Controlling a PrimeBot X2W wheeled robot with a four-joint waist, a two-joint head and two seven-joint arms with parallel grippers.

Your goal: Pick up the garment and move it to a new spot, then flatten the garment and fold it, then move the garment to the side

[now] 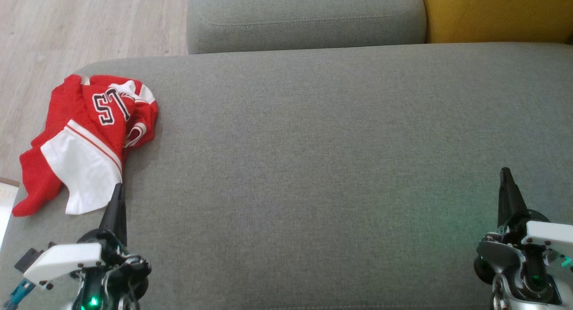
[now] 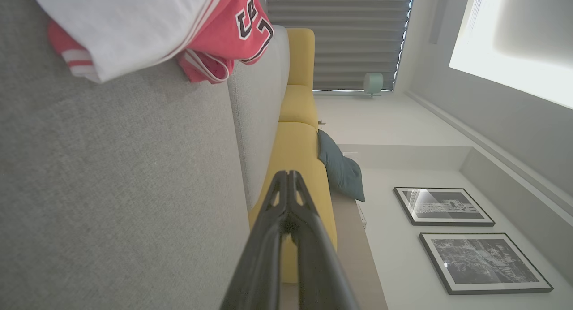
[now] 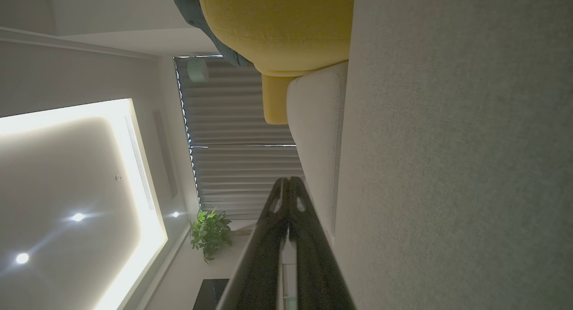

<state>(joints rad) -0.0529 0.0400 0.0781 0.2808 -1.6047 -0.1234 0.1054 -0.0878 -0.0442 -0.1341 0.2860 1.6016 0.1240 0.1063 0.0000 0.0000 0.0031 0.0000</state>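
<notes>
We saw the red & white garment [image 1: 89, 135] crumpled at the left edge of the grey cushion [image 1: 313, 166]. L gripper [image 1: 117, 187] had fingers pressed together, empty, tip just beside its white hem. R gripper [image 1: 506, 172] was likewise together, empty, well apart.

Grey seat [image 1: 313, 166] wide open thru the middle & right, easy room to sweep across. One obstacle: red-and-white shirt [image 1: 89, 135] bunched at the far-left edge, just ahead of the left gripper [image 1: 117, 189]. Back cushion [image 1: 304, 19] & yellow cushion [image 1: 497, 12] wall the far side.
</notes>
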